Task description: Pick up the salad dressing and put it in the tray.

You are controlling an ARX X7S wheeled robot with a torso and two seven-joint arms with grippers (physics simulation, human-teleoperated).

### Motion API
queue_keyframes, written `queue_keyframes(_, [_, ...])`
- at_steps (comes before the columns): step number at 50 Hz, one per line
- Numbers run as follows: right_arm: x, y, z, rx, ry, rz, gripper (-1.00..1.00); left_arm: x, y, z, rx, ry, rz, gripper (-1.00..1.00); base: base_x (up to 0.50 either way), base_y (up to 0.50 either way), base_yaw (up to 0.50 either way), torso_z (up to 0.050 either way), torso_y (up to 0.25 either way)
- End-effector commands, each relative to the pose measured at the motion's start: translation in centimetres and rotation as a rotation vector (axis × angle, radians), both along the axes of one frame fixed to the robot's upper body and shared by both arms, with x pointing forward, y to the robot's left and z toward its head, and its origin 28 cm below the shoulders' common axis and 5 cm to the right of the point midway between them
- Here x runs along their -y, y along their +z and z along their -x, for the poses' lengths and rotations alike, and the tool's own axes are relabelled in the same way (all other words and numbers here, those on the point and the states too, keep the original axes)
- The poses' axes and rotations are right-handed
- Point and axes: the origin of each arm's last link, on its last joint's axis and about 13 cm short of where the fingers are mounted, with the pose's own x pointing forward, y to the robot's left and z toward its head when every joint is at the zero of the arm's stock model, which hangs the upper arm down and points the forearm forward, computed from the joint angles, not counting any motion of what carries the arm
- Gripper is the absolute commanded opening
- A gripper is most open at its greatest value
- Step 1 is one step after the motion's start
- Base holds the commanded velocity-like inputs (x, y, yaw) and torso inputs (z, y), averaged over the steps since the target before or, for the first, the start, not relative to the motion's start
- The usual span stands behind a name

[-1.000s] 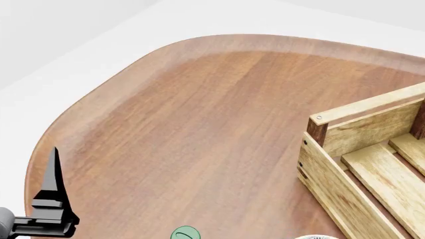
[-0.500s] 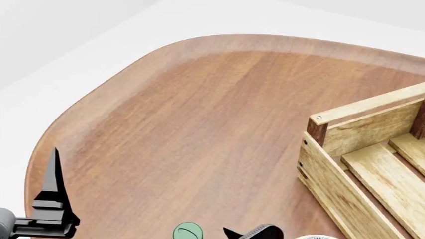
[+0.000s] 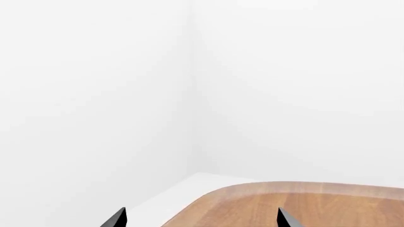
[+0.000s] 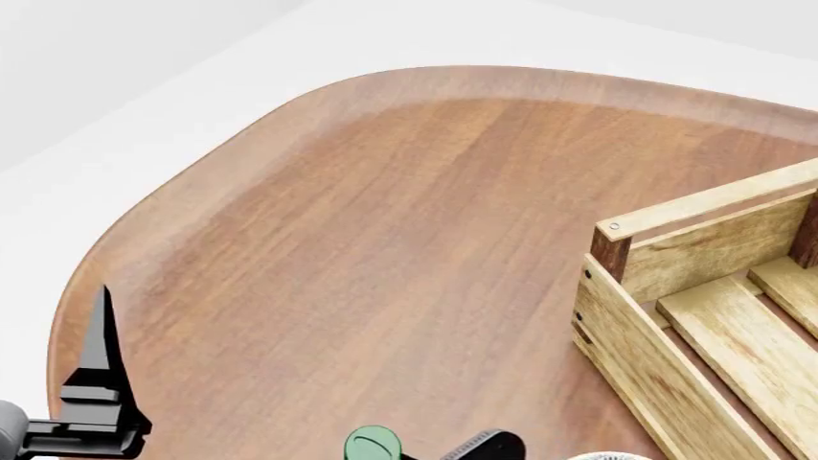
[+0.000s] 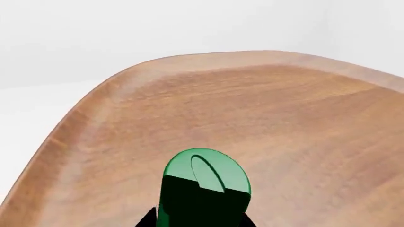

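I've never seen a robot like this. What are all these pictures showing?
These are three cameras on one robot with two arms. One camera sits on its head and looks down at a brown wooden table. The other two ride on its arms. At each arm's end is a pincer for grabbing. The left pincer waits at the table's edge, open and empty. The right pincer is beside the salad dressing, the thing with the round green cap, which shows between its tips; whether it grips, I cannot tell. The slatted wooden tray stands on the robot's right.

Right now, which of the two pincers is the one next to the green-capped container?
The right pincer, at the head view's bottom edge beside the salad dressing. The left pincer stands apart at the table's left edge.
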Motion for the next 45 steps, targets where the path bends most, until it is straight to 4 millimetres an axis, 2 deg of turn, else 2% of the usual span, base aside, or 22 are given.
queue_keyframes(1, [-0.1, -0.1, 0.0, 0.004, 0.004, -0.002, -1.0, 0.0, 0.0, 0.0, 0.0, 0.0, 0.0, 1.0, 0.0, 0.0, 0.0, 0.0, 0.0])
queue_keyframes(12, [0.3, 0.8, 0.3, 0.053, -0.037, -0.011, -1.0, 0.0, 0.0, 0.0, 0.003, 0.001, 0.0, 1.0, 0.0, 0.0, 0.0, 0.0, 0.0])
queue_keyframes(27, [1.4, 5.2, 1.3, 0.239, -0.128, -0.046, -1.0, 0.1, 0.1, 0.1, 0.004, -0.001, -0.001, 1.0, 0.0, 0.0, 0.0, 0.0, 0.001])
queue_keyframes(29, [1.4, 5.3, 1.3, 0.239, -0.128, -0.046, -1.0, 0.1, 0.1, 0.1, 0.004, -0.001, -0.001, 1.0, 0.0, 0.0, 0.0, 0.0, 0.0])
queue_keyframes(31, [1.6, 6.2, 1.4, 0.286, -0.151, -0.042, -1.0, 0.1, 0.0, 0.1, 0.004, -0.001, -0.001, 1.0, 0.0, 0.0, 0.0, 0.0, 0.0])
queue_keyframes(45, [2.8, 9.3, 1.8, 0.409, -0.26, -0.089, -1.0, 0.1, 0.0, 0.1, 0.001, -0.001, -0.001, 1.0, 0.0, 0.0, 0.0, 0.0, 0.001])
